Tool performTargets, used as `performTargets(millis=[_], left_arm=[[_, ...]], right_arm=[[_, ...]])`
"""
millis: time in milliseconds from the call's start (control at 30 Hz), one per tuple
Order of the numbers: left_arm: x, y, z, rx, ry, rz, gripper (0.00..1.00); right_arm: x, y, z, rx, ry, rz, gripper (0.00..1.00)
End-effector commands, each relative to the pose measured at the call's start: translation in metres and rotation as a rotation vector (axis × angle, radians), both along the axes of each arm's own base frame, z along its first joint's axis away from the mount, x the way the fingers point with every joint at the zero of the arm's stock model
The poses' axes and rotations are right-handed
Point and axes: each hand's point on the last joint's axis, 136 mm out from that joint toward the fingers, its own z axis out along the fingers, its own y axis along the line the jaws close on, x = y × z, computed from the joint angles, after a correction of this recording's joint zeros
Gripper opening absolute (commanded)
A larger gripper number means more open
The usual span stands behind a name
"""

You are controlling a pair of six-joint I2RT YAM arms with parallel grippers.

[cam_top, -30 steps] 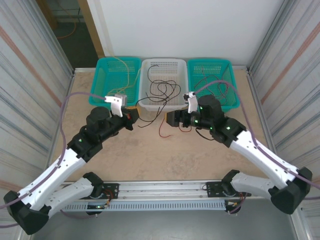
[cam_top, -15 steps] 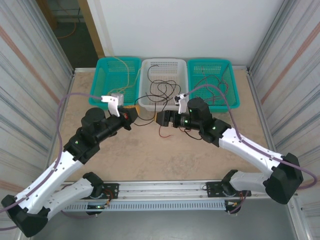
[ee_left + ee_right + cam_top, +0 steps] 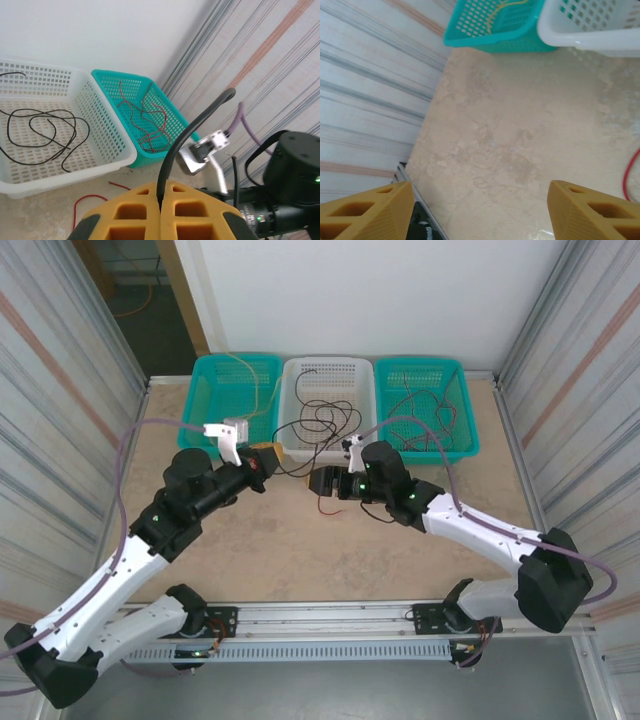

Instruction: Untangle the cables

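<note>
Mid-frame, the left gripper [image 3: 161, 202] is clamped on a black cable [image 3: 172, 150]. The right gripper [image 3: 481, 190] gapes empty beside a loose red cable [image 3: 324, 506]. At top, yellow cables [image 3: 262, 395], black cables [image 3: 320, 420] and red cables [image 3: 430, 405] lie in separate baskets [image 3: 330, 363]. Mostly sorted, I judge; two strands remain

White-and-black arms [image 3: 100, 590] carry lilac hoses [image 3: 122, 502]; the gripper fingers [image 3: 365, 210] are ridged orange-yellow.
</note>
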Motion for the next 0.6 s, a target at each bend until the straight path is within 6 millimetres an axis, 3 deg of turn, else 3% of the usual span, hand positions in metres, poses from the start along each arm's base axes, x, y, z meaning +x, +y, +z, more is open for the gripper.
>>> performTargets(millis=[0,167,367,567], left_arm=[[0.000,-0.005,0.024,-0.045,-0.043,-0.017,0.00],[0.021,-0.001,0.016,0.004,-0.005,0.056,0.00],[0.065,0.010,0.011,-0.010,0.076,0.166,0.00],[0.111,0.002,0.016,-0.032,0.092,0.207,0.00]], right_arm=[[0.012,-0.018,-0.021,-0.035,0.050,-0.074,0.67],[0.019,-0.049,-0.031,-0.127,0.050,-0.151,0.67],[0.016,-0.099,-0.039,-0.224,0.060,-0.265,0.67],[0.005,-0.136,-0.045,-0.245,0.078,-0.335,0.68]])
